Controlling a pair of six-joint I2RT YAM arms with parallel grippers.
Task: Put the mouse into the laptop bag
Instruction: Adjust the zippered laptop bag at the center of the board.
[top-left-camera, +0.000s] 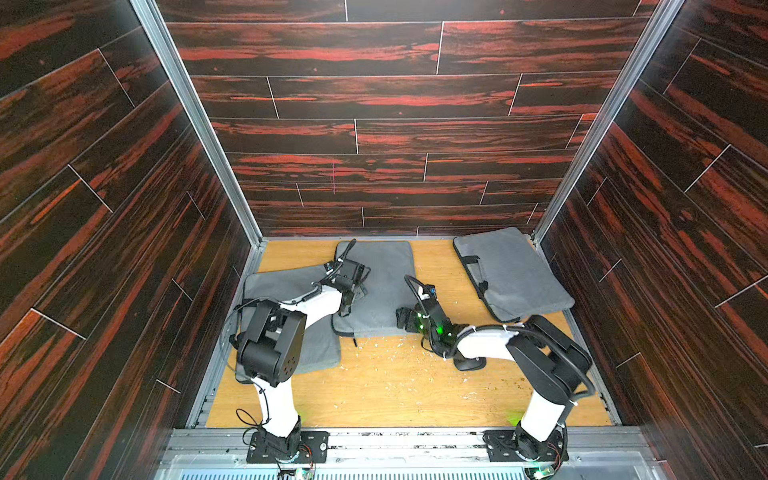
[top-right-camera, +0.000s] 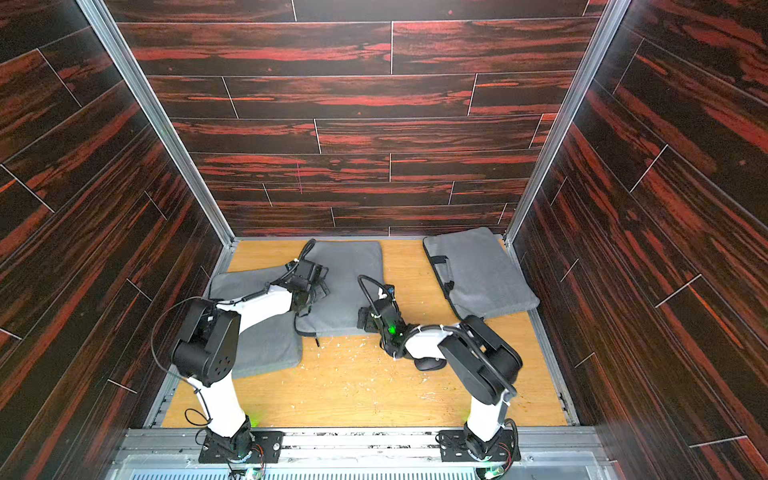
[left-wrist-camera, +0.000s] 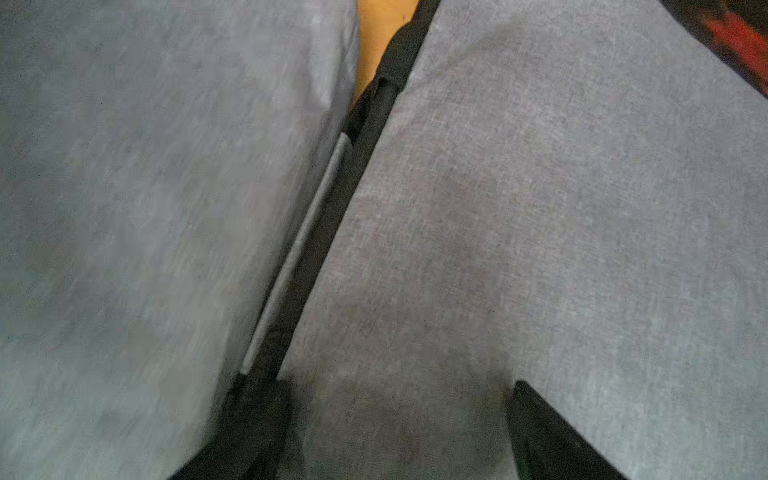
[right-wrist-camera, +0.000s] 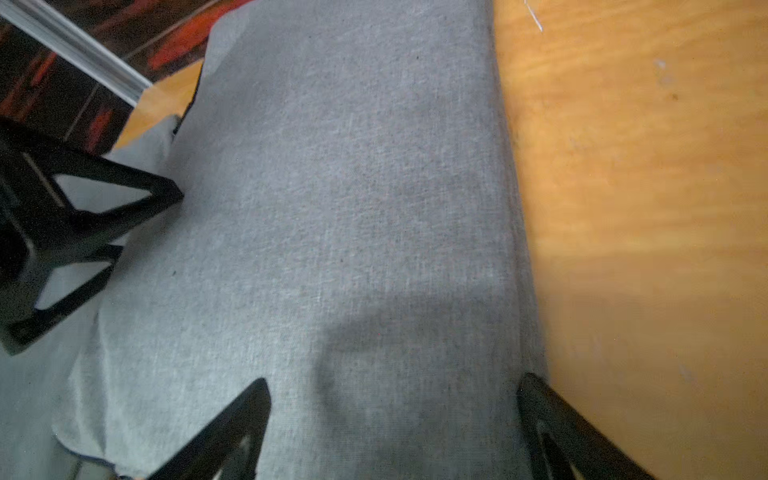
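Note:
Both top views show the black mouse (top-left-camera: 469, 365) (top-right-camera: 430, 365) lying on the wooden table, partly hidden under my right forearm. A grey laptop bag (top-left-camera: 380, 286) (top-right-camera: 347, 286) lies flat in the middle of the table. My left gripper (top-left-camera: 355, 293) (left-wrist-camera: 399, 415) hangs open over that bag's left edge, beside its dark zip seam (left-wrist-camera: 332, 232), with nothing between its fingers. Over the bag's near right corner my right gripper (top-left-camera: 403, 320) (right-wrist-camera: 392, 399) also stands open and empty, with only the bag's grey cloth (right-wrist-camera: 353, 208) under it.
A second grey bag (top-left-camera: 291, 320) lies at the left under my left arm, and its edge overlaps the middle one. A third grey bag (top-left-camera: 511, 274) with black handles lies at the back right. White crumbs (top-left-camera: 386, 345) litter the table. Dark walls close in three sides.

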